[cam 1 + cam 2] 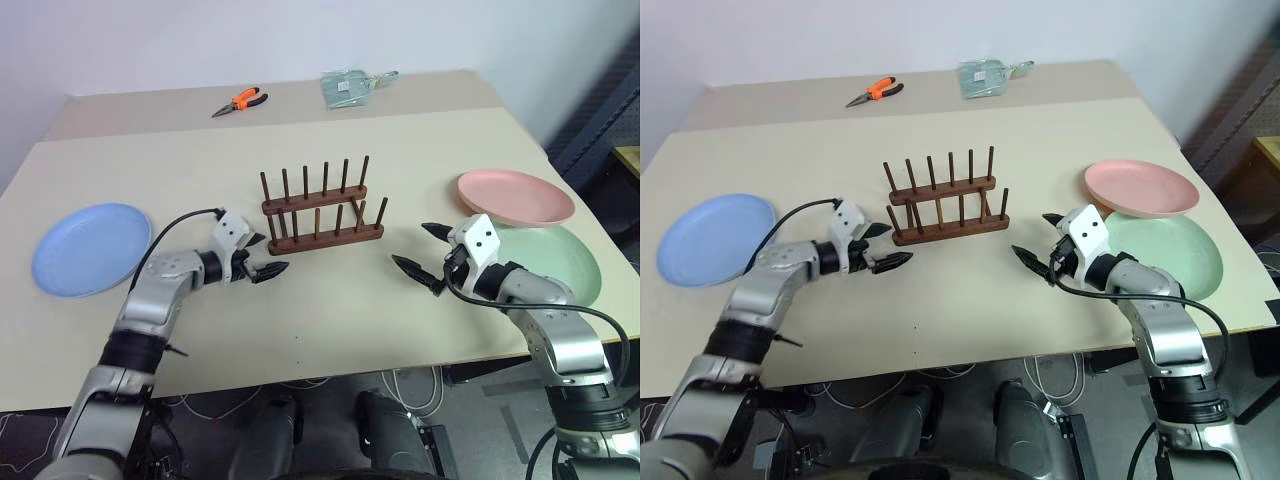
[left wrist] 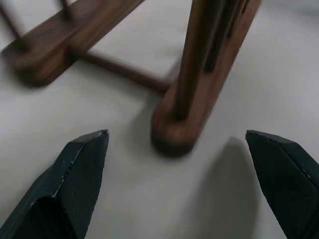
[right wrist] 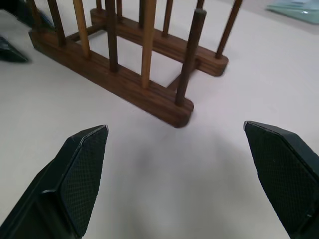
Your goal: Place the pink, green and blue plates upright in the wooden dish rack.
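Note:
The wooden dish rack (image 1: 322,213) stands empty in the middle of the table, its pegs upright. At the far left the blue plate (image 1: 92,248) lies flat. On the right the pink plate (image 1: 515,196) lies flat, its near rim overlapping the green plate (image 1: 565,265). My left gripper (image 1: 888,247) is open and empty just off the rack's left end, whose near rail end (image 2: 174,134) shows close in the left wrist view. My right gripper (image 1: 420,248) is open and empty between the rack's right end (image 3: 169,107) and the green plate.
Orange-handled pliers (image 1: 240,100) and a clear plastic packet (image 1: 350,88) lie at the back of the table (image 1: 330,330). The table's front edge runs just below both arms. A dark object (image 1: 600,120) stands beyond the right edge.

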`<state>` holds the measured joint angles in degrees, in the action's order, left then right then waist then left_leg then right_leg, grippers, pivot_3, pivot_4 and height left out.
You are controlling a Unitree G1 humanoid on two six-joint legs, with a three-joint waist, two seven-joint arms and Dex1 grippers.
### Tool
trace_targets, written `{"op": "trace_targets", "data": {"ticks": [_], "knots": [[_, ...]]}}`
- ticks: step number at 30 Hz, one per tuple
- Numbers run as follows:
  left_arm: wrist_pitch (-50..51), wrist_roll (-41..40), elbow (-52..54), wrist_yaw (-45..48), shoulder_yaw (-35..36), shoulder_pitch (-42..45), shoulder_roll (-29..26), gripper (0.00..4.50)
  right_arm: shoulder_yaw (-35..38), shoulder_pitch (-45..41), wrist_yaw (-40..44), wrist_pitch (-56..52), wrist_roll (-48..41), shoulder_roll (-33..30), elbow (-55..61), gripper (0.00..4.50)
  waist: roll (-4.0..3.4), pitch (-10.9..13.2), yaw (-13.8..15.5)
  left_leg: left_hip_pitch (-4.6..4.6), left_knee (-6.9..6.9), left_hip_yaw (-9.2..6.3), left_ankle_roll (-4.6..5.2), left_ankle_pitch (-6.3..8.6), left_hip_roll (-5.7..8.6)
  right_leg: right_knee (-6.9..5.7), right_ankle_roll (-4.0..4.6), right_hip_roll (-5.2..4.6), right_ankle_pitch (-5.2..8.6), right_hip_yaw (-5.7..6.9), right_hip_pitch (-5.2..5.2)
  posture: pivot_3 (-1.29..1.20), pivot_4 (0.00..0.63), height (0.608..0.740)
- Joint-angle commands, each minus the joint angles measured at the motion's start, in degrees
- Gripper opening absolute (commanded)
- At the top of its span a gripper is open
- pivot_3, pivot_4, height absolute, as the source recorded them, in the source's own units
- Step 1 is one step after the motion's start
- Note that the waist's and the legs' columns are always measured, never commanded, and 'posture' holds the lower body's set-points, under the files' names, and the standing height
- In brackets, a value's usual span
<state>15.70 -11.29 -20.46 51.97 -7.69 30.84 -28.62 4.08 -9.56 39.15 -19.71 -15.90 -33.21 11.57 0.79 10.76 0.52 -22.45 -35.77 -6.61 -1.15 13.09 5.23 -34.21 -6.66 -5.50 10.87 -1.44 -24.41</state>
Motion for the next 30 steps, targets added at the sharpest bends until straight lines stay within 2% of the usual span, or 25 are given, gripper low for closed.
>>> {"op": "trace_targets", "data": {"ticks": [1, 4, 9, 10, 14, 17, 20, 22, 24, 26, 27, 29, 30], "knots": [[-5.09, 3.48, -10.71, 3.15, -2.88, 4.45, 2.24, 4.5, 2.54, 2.49, -2.97, -0.9, -0.14, 0.22, 6.09, 4.48, -0.02, -0.02, 0.17, 0.01, -0.02, 0.01, 0.0, 0.0, 0.01, 0.0, 0.0, 0.0, 0.0, 0.01, 0.02, 0.0, 0.15, 0.739], [-8.22, 4.74, -14.9, 4.66, -3.07, 6.21, 2.88, 3.67, 3.38, 4.75, -4.16, -1.95, -0.48, -0.01, 8.81, 4.5, -0.02, -0.04, 0.16, 0.0, -0.08, 0.0, 0.02, 0.01, 0.01, 0.0, -0.01, 0.0, 0.0, 0.01, 0.06, 0.0, 0.15, 0.739], [-11.92, 5.71, -13.79, 8.36, -3.58, 4.22, 1.3, 1.15, 3.85, 6.21, -4.38, -2.48, -0.59, -0.49, 9.56, 4.5, -0.03, -0.05, -0.05, 0.0, -0.12, -0.03, 0.08, 0.05, 0.0, -0.01, -0.02, 0.0, 0.01, 0.0, 0.07, 0.0, 0.15, 0.739], [-11.71, 5.49, -12.44, 9.26, -3.61, 3.43, 0.86, 0.84, 3.81, 6.02, -4.28, -2.42, -0.55, -0.52, 9.2, 4.5, -0.04, -0.05, -0.19, 0.0, -0.13, -0.03, 0.09, 0.05, 0.0, -0.01, -0.02, -0.01, 0.01, -0.01, 0.07, 0.0, 0.15, 0.739], [-11.77, 4.18, -5.9, 12.88, -3.59, 0.14, -0.95, 0.84, 3.81, 5.91, -3.88, -2.06, -0.27, -0.88, 8.29, 4.5, -0.07, -0.07, -0.36, 0.02, -0.12, -0.04, 0.11, 0.07, -0.03, -0.02, -0.02, 0.0, 0.01, -0.02, 0.07, 0.0, 0.15, 0.739], [-11.86, 3.0, 3.22, 17.06, -4.54, -3.54, -3.6, 0.84, 4.21, 5.49, -3.15, -0.87, 0.42, -1.84, 5.82, 4.5, -0.07, -0.07, -0.4, 0.02, -0.12, -0.04, 0.12, 0.07, -0.03, -0.01, -0.02, 0.0, 0.02, -0.02, 0.07, 0.0, 0.15, 0.739], [-9.42, 1.61, 6.53, 17.92, -3.84, -4.62, -4.49, 0.84, 4.31, 5.24, -2.85, 0.03, 0.94, -2.67, 4.22, 4.5, -0.08, -0.06, -0.25, 0.01, -0.12, -0.04, 0.12, 0.08, -0.03, 0.0, 0.01, -0.01, 0.03, -0.03, 0.07, 0.0, 0.15, 0.739], [-7.83, 1.39, 6.53, 17.03, -2.91, -4.76, -4.57, 1.89, 4.39, 5.11, -2.34, 0.66, 1.26, -3.08, 3.07, 4.5, -0.08, -0.06, -0.17, 0.0, -0.14, -0.04, 0.12, 0.08, -0.03, -0.01, 0.01, 0.0, 0.03, -0.02, 0.07, 0.0, 0.15, 0.739], [-7.57, 3.71, 5.42, 14.83, -2.98, -4.96, -5.37, 2.67, 4.23, 5.22, -1.67, 0.89, 1.61, -3.51, 2.58, 4.5, -0.08, -0.06, -0.17, -0.01, -0.16, -0.04, 0.13, 0.08, -0.03, 0.0, 0.0, -0.01, 0.03, -0.02, 0.07, 0.0, 0.15, 0.739], [-6.32, 5.17, 5.31, 13.13, -2.54, -6.26, -7.06, 3.79, 3.99, 5.35, -0.57, 1.06, 1.83, -4.3, 2.25, 4.5, -0.08, -0.06, -0.22, -0.01, -0.17, -0.04, 0.13, 0.08, -0.02, -0.01, 0.0, 0.0, 0.03, -0.02, 0.07, 0.0, 0.15, 0.739], [-5.26, 5.34, 6.21, 12.65, -1.93, -7.86, -8.56, 4.29, 3.88, 5.5, 0.14, 1.13, 1.85, -4.8, 2.23, 4.23, -0.09, -0.07, -0.42, -0.01, -0.16, -0.04, 0.13, 0.08, -0.03, -0.02, 0.0, 0.0, 0.03, -0.02, 0.07, 0.0, 0.15, 0.739], [-2.42, 4.03, 10.06, 12.74, -0.19, -12.17, -11.84, 4.31, 3.48, 6.32, 2.05, 1.08, 1.52, -5.98, 3.0, 3.58, -0.1, -0.08, -1.35, 0.04, -0.12, -0.04, 0.13, 0.08, -0.08, -0.05, 0.0, 0.02, 0.03, -0.02, 0.07, 0.0, 0.15, 0.739], [-0.55, 2.81, 12.69, 12.99, 1.0, -14.84, -13.51, 4.31, 3.07, 6.97, 3.29, 0.93, 1.22, -6.63, 3.87, 3.09, -0.12, -0.1, -1.76, 0.08, -0.09, -0.03, 0.14, 0.09, -0.11, -0.05, 0.0, 0.04, 0.03, -0.03, 0.07, 0.0, 0.15, 0.739]]}}
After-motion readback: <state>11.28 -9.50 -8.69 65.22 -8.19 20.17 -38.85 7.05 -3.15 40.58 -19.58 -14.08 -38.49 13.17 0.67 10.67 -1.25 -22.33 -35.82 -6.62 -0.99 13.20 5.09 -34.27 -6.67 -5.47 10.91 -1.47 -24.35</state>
